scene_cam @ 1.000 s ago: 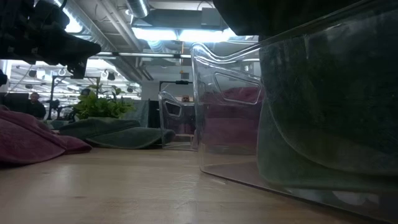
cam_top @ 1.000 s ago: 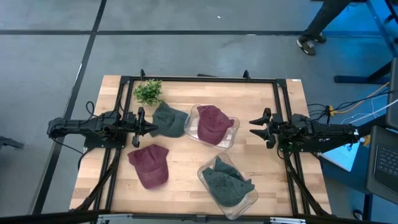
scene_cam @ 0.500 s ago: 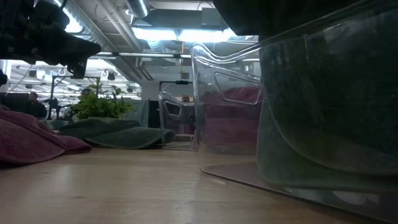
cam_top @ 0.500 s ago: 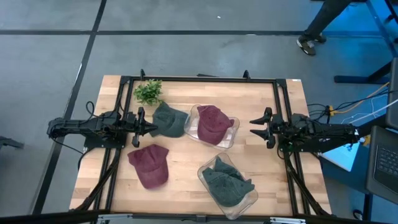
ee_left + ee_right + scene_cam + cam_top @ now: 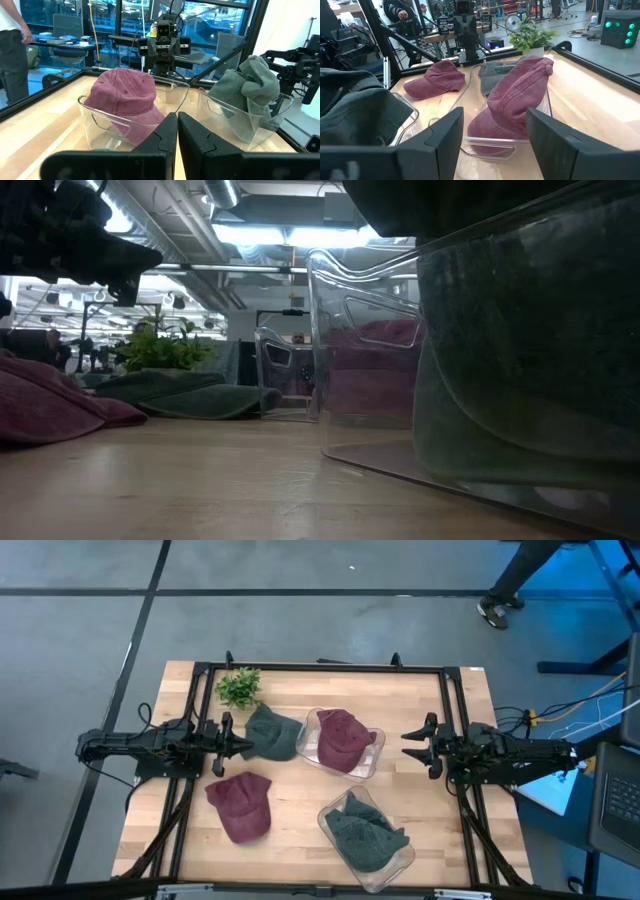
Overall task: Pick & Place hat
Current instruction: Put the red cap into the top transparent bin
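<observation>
1. The left tool (image 5: 238,744) hangs over the left side of the bench (image 5: 300,840), its fingers pressed together and holding nothing, with its tip right at the edge of the loose green hat (image 5: 272,732).
2. The right tool (image 5: 412,743) waits over the right side of the bench, jaws about half open and empty, facing the clear bin (image 5: 372,762) near the middle.
3. That bin holds a maroon hat (image 5: 343,738); a second clear bin (image 5: 405,858) at the front edge holds a green hat (image 5: 365,830).
4. Two hats lie on the bare wood: the loose green one toward the back, beside a small plant (image 5: 238,687), and a loose maroon hat (image 5: 241,805) toward the front left.
5. All are soft washed-cloth caps, probably light and floppy. The crown would crumple under a pinch, so a fold of crown cloth or the stiffer brim looks the surest hold.
6. The bins look thin and light, and a snagged hat could drag or tip one.
7. Open wood lies along the front-left and right edges; the gap between the two bins is narrow. A black frame (image 5: 320,667) rims the bench and limits low sweeps at its edges.
</observation>
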You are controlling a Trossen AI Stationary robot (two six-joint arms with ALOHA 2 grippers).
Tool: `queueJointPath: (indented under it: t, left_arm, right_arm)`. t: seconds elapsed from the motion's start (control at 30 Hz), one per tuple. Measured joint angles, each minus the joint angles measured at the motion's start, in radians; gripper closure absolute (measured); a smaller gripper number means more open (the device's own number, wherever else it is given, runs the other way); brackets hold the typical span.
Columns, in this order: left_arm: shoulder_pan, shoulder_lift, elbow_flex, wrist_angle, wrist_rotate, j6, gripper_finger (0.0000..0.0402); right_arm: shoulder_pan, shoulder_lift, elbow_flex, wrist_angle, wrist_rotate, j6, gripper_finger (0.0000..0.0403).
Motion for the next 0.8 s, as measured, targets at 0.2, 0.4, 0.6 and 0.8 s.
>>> queueJointPath:
  t: [0.2,0.4,0.6,0.8]
  left_arm:
    - [-0.002,0.000,0.000,0.015,0.069,-0.277,0.0391]
    - [-0.002,0.000,0.000,0.021,0.079,-0.546,0.0388]
    - [-0.002,0.001,0.007,0.034,0.140,-0.465,0.0395]
    - [-0.002,0.008,0.050,0.018,0.157,-0.393,0.0399]
  right_arm:
    - [0.000,0.000,0.000,0.000,0.000,0.000,0.0189]
    - [0.000,0.000,0.000,0.000,0.000,0.000,0.0189]
    - [0.000,0.000,0.000,0.000,0.000,0.000,0.0189]
    - [0.000,0.000,0.000,0.000,0.000,0.000,0.0189]
